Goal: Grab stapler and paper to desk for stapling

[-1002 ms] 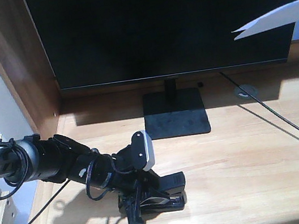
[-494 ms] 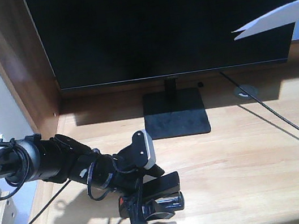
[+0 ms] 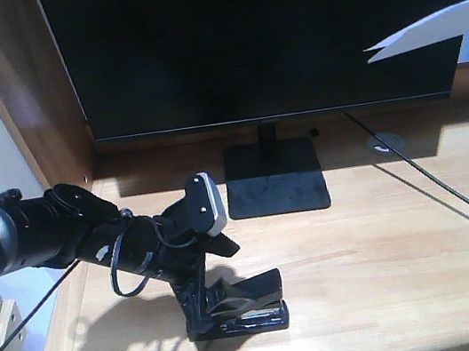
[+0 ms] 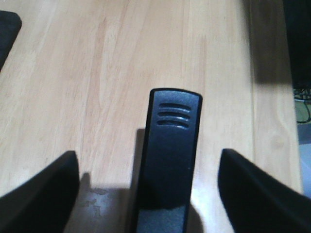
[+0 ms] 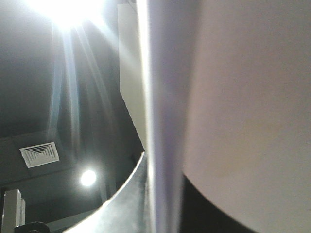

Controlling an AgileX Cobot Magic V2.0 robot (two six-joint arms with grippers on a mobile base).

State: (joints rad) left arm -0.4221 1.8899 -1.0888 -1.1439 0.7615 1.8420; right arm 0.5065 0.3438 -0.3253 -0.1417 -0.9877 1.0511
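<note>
Front view: counted one stapler (image 3: 243, 307), flat on the worktop (image 3: 391, 248), in front of the monitor stand (image 3: 273, 178) and a little to its left. Found the left tool (image 3: 206, 320) pointing down over the stapler's rear end, on an arm reaching in from far left of the stand. Counted one paper (image 3: 430, 27), aloft well above and right of the stand, across the single dark monitor (image 3: 248, 38) and clear of the worktop. Noted one cable (image 3: 441, 199) trailing right of the stand and one round grommet (image 3: 385, 144) just beside it.

Left wrist view: looked lengthways along the stapler (image 4: 168, 155). Saw the left tool (image 4: 148, 155) spread wide, a finger on either side with bare wood in both gaps, so gripping nothing.

Right wrist view: filled mostly by the paper (image 5: 243, 107), seen edge-on against ceiling lights. Could not make out the right tool itself, so could not tell its grip; judged it to be holding the sheet, given nothing else under it.

Judged the stapler's half of the task done as it lay. Next would call for lifting the left tool clear without nudging the stapler, then lowering the sheet onto the worktop in front of the stand
</note>
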